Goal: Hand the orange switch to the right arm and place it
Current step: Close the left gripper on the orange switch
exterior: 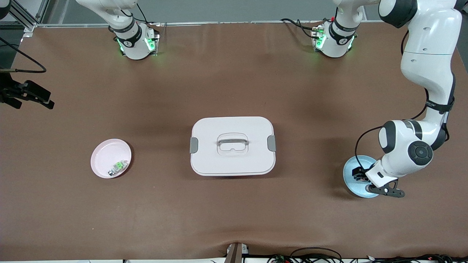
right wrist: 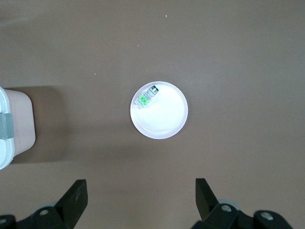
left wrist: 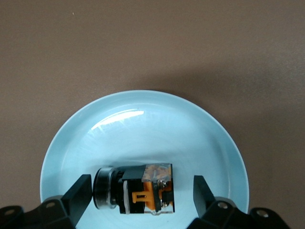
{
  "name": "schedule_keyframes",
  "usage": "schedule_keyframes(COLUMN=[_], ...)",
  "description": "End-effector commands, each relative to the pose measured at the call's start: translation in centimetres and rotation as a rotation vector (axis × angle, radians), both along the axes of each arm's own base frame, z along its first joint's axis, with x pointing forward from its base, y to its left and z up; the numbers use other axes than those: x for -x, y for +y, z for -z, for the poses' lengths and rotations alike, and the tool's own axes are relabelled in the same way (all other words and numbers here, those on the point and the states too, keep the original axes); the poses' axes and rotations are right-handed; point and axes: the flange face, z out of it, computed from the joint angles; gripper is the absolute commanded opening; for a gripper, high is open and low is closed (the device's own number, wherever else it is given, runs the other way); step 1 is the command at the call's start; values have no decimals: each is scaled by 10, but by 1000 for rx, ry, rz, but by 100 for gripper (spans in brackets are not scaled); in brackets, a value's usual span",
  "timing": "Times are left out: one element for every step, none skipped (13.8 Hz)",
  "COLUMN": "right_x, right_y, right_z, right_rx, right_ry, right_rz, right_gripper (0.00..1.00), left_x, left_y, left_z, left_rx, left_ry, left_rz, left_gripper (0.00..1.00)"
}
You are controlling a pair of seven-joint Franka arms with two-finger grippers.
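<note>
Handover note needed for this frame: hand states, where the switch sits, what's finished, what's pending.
Left hand: down in the blue plate, fingers either side of the orange switch, a clear gap showing on the right side only, no grip yet.
Right hand: open, waiting high over the table near the pink plate.
Done: approach to the switch.
Left: grasp, lift, hand over to the right arm, place.

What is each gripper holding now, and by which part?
Nothing yet. The left gripper straddles the orange switch on the blue plate, fingers apart; the right gripper is empty.
</note>
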Motion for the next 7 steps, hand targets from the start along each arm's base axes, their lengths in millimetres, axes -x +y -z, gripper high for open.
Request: schedule_keyframes(right_x=[7, 7, 7, 7, 7, 7, 7], right_y=[-2, -2, -2, -2, -3, -2, -3], right_z=[-2, -2, -2, -2, -2, -2, -2], right_rx=[-6, -6, -6, -6, -6, -6, -6], right_ry=[-10, -10, -10, -8, -8, -8, -8], right_rz=[15, 15, 15, 15, 16, 15, 16], right_gripper=[100, 100, 100, 100, 100, 100, 100], left_x=[-1, -1, 0, 1, 1, 1, 1], left_y=[8, 13, 18, 21, 21, 19, 20], left_z=[2, 2, 3, 5, 5, 5, 5], left_rx=[-15, -16, -17, -16, -15, -14, -15], left_ry=[-7, -6, -3, 2, 2, 1, 1], left_rz=[26, 32, 33, 30, 29, 27, 21], left_gripper=[94, 94, 94, 93, 92, 92, 92])
